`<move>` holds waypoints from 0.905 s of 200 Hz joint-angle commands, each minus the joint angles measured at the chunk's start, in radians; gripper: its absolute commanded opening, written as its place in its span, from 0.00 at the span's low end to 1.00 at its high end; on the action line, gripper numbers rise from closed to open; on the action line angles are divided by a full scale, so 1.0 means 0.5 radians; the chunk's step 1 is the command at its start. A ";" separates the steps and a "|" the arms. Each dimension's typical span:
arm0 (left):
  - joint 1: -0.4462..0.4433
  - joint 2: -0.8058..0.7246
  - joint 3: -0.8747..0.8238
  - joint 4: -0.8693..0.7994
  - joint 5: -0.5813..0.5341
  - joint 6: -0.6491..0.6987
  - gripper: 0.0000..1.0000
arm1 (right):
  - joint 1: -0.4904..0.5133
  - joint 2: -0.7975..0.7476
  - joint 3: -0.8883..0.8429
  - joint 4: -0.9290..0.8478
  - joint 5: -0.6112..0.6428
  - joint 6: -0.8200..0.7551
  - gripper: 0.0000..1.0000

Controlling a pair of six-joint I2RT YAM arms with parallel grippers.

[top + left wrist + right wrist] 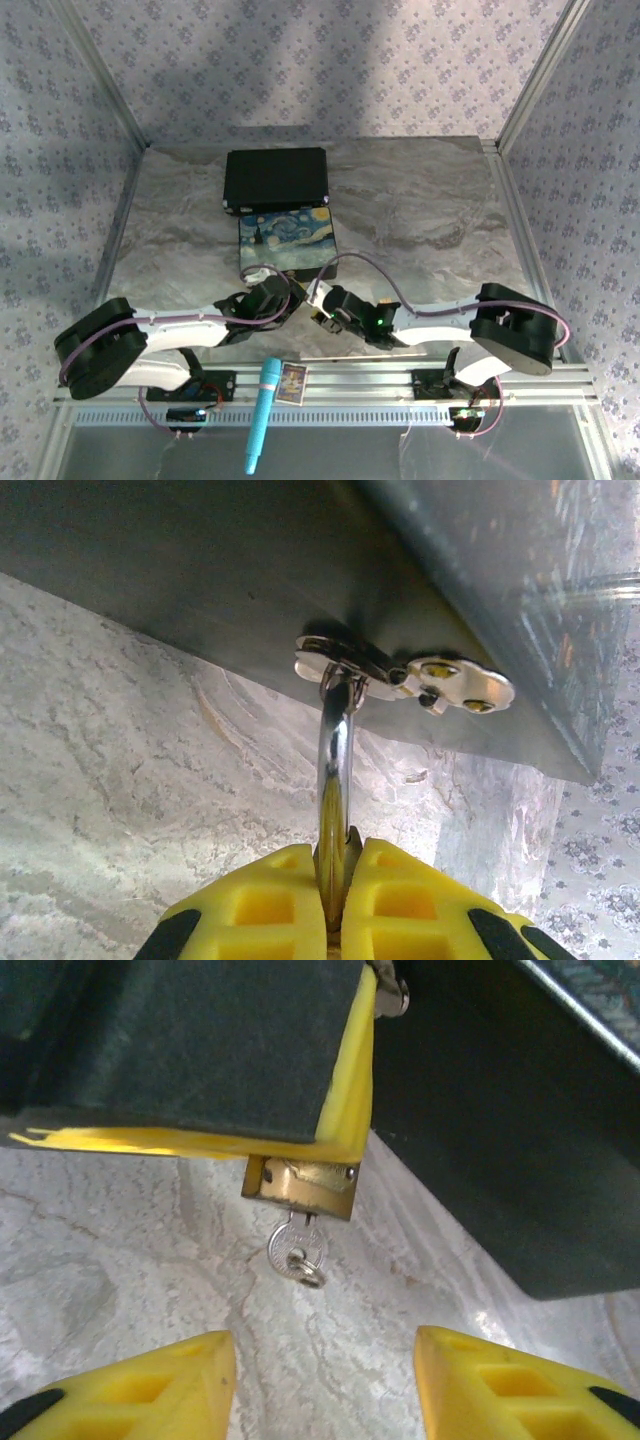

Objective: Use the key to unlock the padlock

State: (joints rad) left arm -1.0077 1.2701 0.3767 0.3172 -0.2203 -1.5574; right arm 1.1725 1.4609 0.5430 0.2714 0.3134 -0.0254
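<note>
A painted box (pixel 288 243) sits on a marble table (pixel 420 220). At its hasp (pixel 400 675), the left gripper (pixel 338 858) is clamped on the padlock (pixel 300 1185), a small, rigid brass body. The right gripper (pixel 325 1350) faces it, jaws apart. The key (pixel 297 1250) hangs from the lock: thin, likely slippery, best pinched by its flat head. Its blade is hidden inside.

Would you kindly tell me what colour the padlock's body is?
The padlock body is brass-gold, clearest in the right wrist view.
</note>
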 commanded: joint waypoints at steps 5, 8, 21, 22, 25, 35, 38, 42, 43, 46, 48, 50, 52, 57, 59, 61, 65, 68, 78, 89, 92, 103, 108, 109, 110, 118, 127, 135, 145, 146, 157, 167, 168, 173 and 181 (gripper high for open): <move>0.009 -0.025 -0.011 0.102 0.022 -0.001 0.00 | 0.009 0.045 0.030 0.135 0.063 -0.060 0.47; 0.009 -0.025 -0.009 0.104 0.022 0.002 0.00 | 0.009 0.052 0.031 0.137 0.058 -0.056 0.47; 0.009 -0.028 0.000 0.091 0.032 0.018 0.00 | 0.008 0.091 0.047 0.153 0.038 -0.054 0.47; 0.009 -0.028 0.000 0.090 0.032 0.019 0.00 | 0.008 0.096 0.048 0.153 0.037 -0.054 0.46; 0.009 -0.030 0.001 0.089 0.031 0.021 0.00 | 0.007 0.106 0.051 0.154 0.032 -0.051 0.46; 0.009 -0.033 0.000 0.087 0.031 0.022 0.00 | -0.005 0.135 0.067 0.151 0.001 -0.032 0.45; 0.009 -0.034 -0.002 0.086 0.032 0.021 0.00 | -0.006 0.142 0.072 0.151 -0.002 -0.027 0.45; 0.009 -0.034 -0.004 0.084 0.031 0.022 0.00 | -0.007 0.150 0.076 0.152 -0.006 -0.023 0.45; 0.009 -0.036 -0.004 0.085 0.032 0.020 0.00 | -0.006 0.153 0.076 0.153 -0.007 -0.023 0.45; 0.009 -0.037 -0.001 0.084 0.032 0.025 0.00 | -0.006 0.158 0.077 0.158 -0.009 -0.020 0.44; 0.009 -0.037 -0.002 0.084 0.033 0.025 0.00 | -0.007 0.161 0.077 0.161 -0.010 -0.020 0.44; 0.009 -0.037 -0.001 0.084 0.033 0.025 0.00 | -0.009 0.164 0.077 0.165 -0.010 -0.018 0.44; 0.009 -0.037 0.001 0.084 0.033 0.025 0.00 | -0.009 0.167 0.077 0.167 -0.008 -0.015 0.44; 0.009 -0.040 0.001 0.085 0.035 0.026 0.00 | -0.008 0.170 0.077 0.176 -0.001 -0.011 0.44; 0.009 -0.042 0.001 0.086 0.035 0.028 0.00 | -0.006 0.171 0.077 0.179 0.004 -0.011 0.43; 0.009 -0.042 0.001 0.085 0.037 0.031 0.00 | -0.009 0.168 0.077 0.181 0.009 -0.011 0.43; 0.007 -0.037 0.001 0.081 0.040 0.029 0.00 | -0.010 0.165 0.077 0.189 0.015 -0.008 0.43; 0.009 -0.038 0.001 0.080 0.042 0.030 0.00 | -0.011 0.163 0.077 0.196 0.020 -0.007 0.42; 0.009 -0.034 0.002 0.081 0.049 0.028 0.00 | -0.019 0.154 0.076 0.209 0.027 -0.008 0.41; 0.008 -0.031 0.000 0.083 0.055 0.024 0.00 | -0.033 0.149 0.088 0.201 0.004 -0.007 0.41; 0.008 -0.032 -0.002 0.081 0.059 0.022 0.00 | -0.036 0.149 0.092 0.196 -0.004 -0.007 0.41; 0.006 -0.031 -0.011 0.097 0.063 0.013 0.00 | -0.039 0.155 0.104 0.187 -0.013 -0.005 0.41; 0.006 -0.032 -0.016 0.100 0.065 0.012 0.00 | -0.042 0.158 0.109 0.190 -0.014 0.002 0.41; 0.006 -0.033 -0.016 0.099 0.064 0.011 0.00 | -0.042 0.160 0.107 0.192 -0.015 0.004 0.41; 0.006 -0.033 -0.017 0.101 0.065 0.009 0.00 | -0.041 0.161 0.107 0.193 -0.016 0.006 0.42; 0.006 -0.035 -0.020 0.106 0.069 0.004 0.00 | -0.050 0.170 0.110 0.198 -0.019 0.021 0.44; 0.006 -0.040 -0.023 0.106 0.066 0.004 0.00 | -0.062 0.177 0.110 0.203 -0.014 0.052 0.50; 0.006 -0.043 -0.029 0.105 0.066 -0.002 0.00 | -0.073 0.181 0.111 0.208 -0.001 0.080 0.53; 0.006 -0.045 -0.034 0.107 0.060 -0.007 0.00 | -0.083 0.171 0.094 0.234 0.030 0.103 0.54; 0.006 -0.046 -0.035 0.107 0.060 -0.008 0.00 | -0.083 0.169 0.092 0.238 0.031 0.105 0.54; 0.006 -0.046 -0.044 0.108 0.054 -0.017 0.00 | -0.089 0.145 0.062 0.283 0.071 0.120 0.54; 0.006 -0.046 -0.048 0.111 0.051 -0.021 0.00 | -0.101 0.121 0.042 0.309 0.064 0.126 0.51; 0.006 -0.046 -0.048 0.111 0.051 -0.021 0.00 | -0.104 0.124 0.039 0.310 0.061 0.125 0.50; 0.006 -0.046 -0.048 0.112 0.051 -0.023 0.00 | -0.109 0.115 0.037 0.308 0.063 0.127 0.49; 0.006 -0.046 -0.045 0.112 0.052 -0.021 0.00 | -0.111 0.107 0.037 0.301 0.078 0.130 0.48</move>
State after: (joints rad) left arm -0.9970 1.2697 0.3626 0.3405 -0.2092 -1.5726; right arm 1.1316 1.5372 0.5598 0.3756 0.3092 0.0036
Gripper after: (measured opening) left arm 0.079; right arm 0.488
